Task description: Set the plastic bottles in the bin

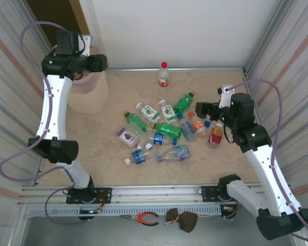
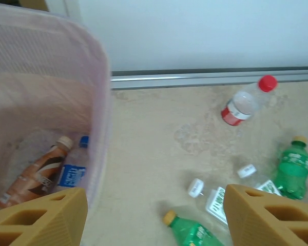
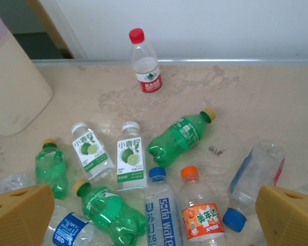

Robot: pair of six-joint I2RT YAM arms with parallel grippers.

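Right pincer (image 3: 153,202), spread and empty: blue-capped bottle (image 3: 163,218) lies just at its 12 o'clock, axis 12-to-6, cap away.

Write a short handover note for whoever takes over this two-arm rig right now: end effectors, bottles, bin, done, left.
Left end effector: open, empty, above the rim of the tall pinkish translucent plastic bin.
Right end effector: open, empty, over the heap of small plastic bottles.
Done: a brown bottle and a blue-labelled clear bottle lie in the bin.
Left: about a dozen bottles on the table, including the upright red-capped clear bottle.
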